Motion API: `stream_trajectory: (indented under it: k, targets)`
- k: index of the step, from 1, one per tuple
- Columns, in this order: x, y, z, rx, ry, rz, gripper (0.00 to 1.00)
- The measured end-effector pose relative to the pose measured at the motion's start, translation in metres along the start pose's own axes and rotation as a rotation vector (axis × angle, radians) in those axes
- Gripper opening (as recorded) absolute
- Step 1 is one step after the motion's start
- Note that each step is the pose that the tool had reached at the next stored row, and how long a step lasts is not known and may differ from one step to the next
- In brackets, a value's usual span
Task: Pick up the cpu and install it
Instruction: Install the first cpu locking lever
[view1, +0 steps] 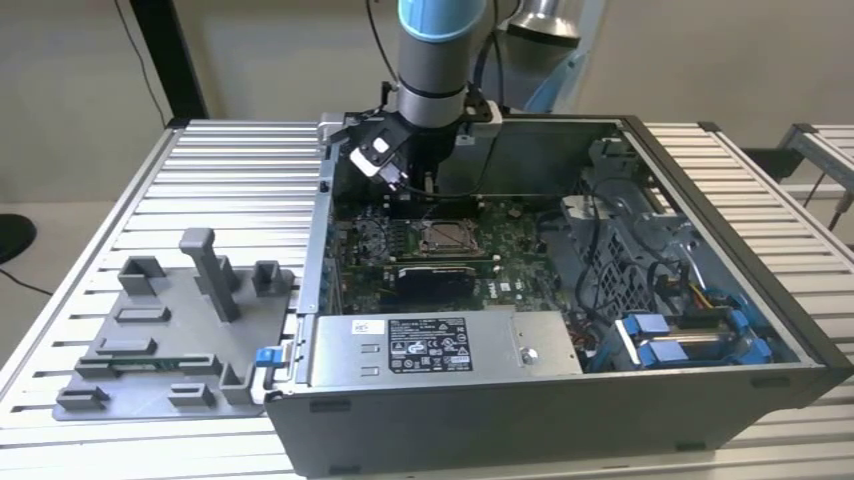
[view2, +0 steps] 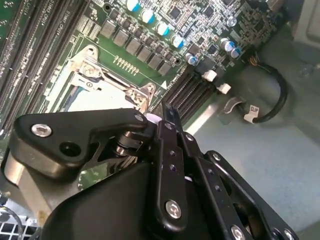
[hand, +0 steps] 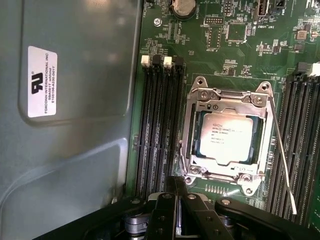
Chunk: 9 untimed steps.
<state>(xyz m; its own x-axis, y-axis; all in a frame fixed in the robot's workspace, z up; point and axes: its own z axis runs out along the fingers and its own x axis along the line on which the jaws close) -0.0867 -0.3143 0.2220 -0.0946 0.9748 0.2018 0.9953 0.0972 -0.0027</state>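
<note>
The cpu (hand: 227, 136) lies flat in the motherboard socket, silvery top up, with the metal socket frame (hand: 200, 95) around it. A thin lever (hand: 282, 155) runs along one side of the socket. In the exterior view the cpu (view1: 445, 236) sits mid-board inside the open computer case. My gripper (view1: 411, 185) hangs over the back part of the board, just off the socket. Its black fingers (hand: 167, 200) stand together near the socket's edge, with nothing seen between them. In the second wrist view the gripper (view2: 167, 114) hides much of the socket frame (view2: 107, 75).
A grey tray (view1: 160, 330) with plastic blocks lies at the exterior view's left. A silver power-supply box (view1: 441, 345) fills the case front. Memory slots (hand: 157, 125) flank the socket. The case wall (hand: 75, 125) stands close by. Mostly black cables (view1: 667, 340) crowd the exterior view's right.
</note>
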Motion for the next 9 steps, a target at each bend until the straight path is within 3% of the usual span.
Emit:
stream_trajectory:
  k: [9]
  targets:
    - [0.003,0.0045,0.002,-0.0001,0.0002,0.0,0.0]
